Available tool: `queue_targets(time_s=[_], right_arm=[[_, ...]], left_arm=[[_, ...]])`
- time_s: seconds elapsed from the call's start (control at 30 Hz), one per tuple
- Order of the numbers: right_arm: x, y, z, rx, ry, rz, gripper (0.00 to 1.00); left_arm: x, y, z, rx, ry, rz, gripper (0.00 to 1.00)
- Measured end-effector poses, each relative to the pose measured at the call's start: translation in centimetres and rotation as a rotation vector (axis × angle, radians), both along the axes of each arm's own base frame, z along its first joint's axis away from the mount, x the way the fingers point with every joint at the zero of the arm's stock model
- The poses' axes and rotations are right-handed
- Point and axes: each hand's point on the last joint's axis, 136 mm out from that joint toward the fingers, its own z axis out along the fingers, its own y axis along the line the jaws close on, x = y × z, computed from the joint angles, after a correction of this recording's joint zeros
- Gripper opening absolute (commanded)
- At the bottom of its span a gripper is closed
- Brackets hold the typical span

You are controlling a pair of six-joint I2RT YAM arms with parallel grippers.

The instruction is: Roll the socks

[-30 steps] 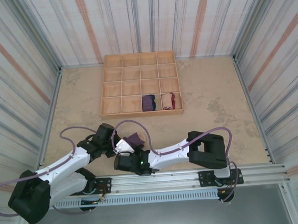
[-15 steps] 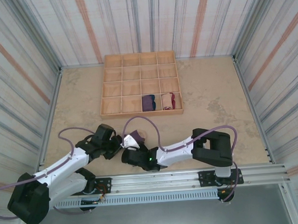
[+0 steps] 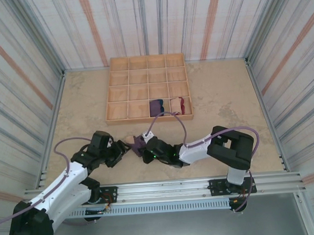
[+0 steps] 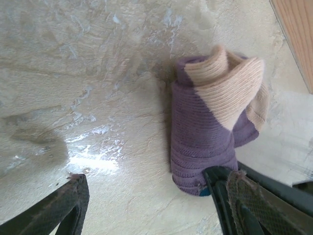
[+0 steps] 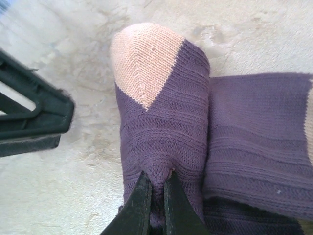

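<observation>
Here, the dark purple sock (image 3: 136, 144) lies on the table (image 3: 219, 101), in front of the wooden tray (image 3: 146, 60) and a little toward the tray's left half, well apart from it. It is rolled up into a thick bundle. The body is ribbed dark purple knit and the toe is tan, and in the left wrist view the tan part curls over the end of the roll that is nearer to the tray. In the right wrist view a second flat layer of the same purple fabric lies just beside the roll.

The right pincer (image 5: 155, 193) is closed on this sock. Its two thin fingers stand almost together and pinch a fold of purple knit at the end away from the tan toe. The left pincer (image 4: 155, 193) is open, its fingers wide apart, one on each side of the sock's purple end, and I cannot tell if they touch it.

The tray has sixteen square compartments. In its row nearest to the sock, the third compartment from the left holds a purple sock (image 3: 156, 107) folded small, and the fourth holds a cream sock (image 3: 177, 106) with maroon parts. The other compartments show bare wood.
</observation>
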Motion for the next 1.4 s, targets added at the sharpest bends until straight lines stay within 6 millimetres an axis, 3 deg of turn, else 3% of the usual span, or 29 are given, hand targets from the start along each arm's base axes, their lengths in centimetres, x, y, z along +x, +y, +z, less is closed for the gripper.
queue_targets(time_s=[0.5, 0.93, 1.23, 1.3, 1.4], right_arm=[[0.3, -1.3, -0.8, 0.392, 0.471, 0.026, 0.00], [0.4, -0.8, -1.0, 0.379, 0.631, -0.025, 0.00], [0.8, -1.1, -1.0, 0.350, 0.656, -0.048, 0.00], [0.8, -1.1, -1.0, 0.343, 0.661, -0.052, 0.00], [0.9, -1.2, -0.9, 0.319, 0.656, -0.060, 0.10]], left_arm=[[-0.1, -0.5, -0.9, -0.001, 0.039, -0.023, 0.68], [2.6, -2.7, -0.6, 0.005, -0.027, -0.077, 0.65], [5.0, -4.0, -2.0, 0.042, 0.006, -0.094, 0.33], [5.2, -4.1, -2.2, 0.042, 0.008, -0.093, 0.21], [5.4, -4.3, -1.9, 0.043, 0.004, -0.098, 0.06]])
